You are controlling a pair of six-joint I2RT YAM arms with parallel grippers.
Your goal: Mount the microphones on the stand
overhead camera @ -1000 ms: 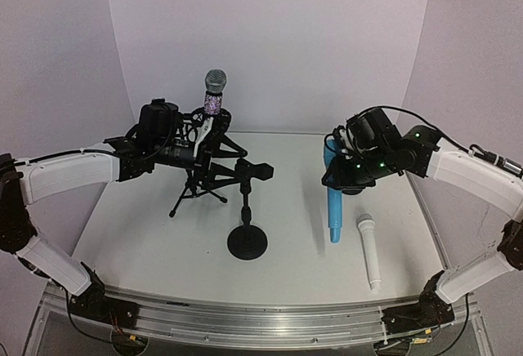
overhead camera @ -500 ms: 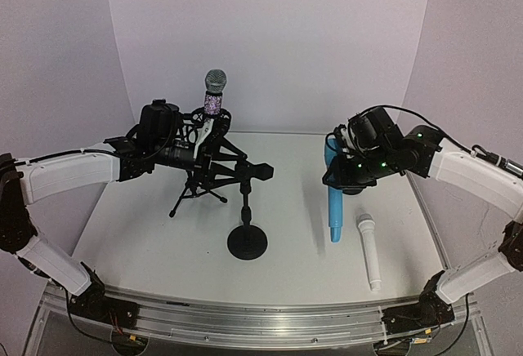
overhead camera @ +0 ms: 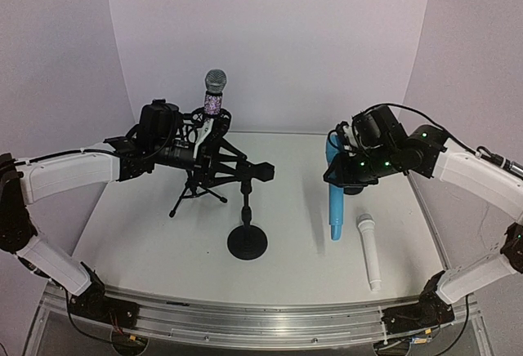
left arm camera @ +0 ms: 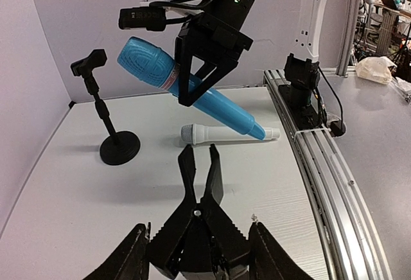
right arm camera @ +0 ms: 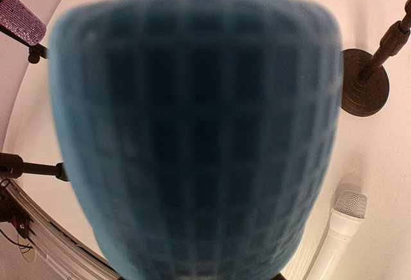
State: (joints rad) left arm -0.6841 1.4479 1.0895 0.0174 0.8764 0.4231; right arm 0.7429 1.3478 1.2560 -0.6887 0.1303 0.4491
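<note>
The right fingers [left arm camera: 192, 87] are clamped on the blue microphone [left arm camera: 221, 105] just below its head, with its tail hanging clear of the counter [overhead camera: 147, 233]. Carry it leftward from the fingers to the empty stand [overhead camera: 247, 240] and align the shaft with the clip [overhead camera: 260, 171] before pressing in. Keep clear of the white microphone [overhead camera: 369, 251], which lies below the fingers. The left fingers [overhead camera: 198, 157] are open and empty.

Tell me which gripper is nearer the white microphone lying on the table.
Right. The right gripper holds the blue microphone just above and behind the white microphone. The left gripper is across the table near the round-based stand.
</note>
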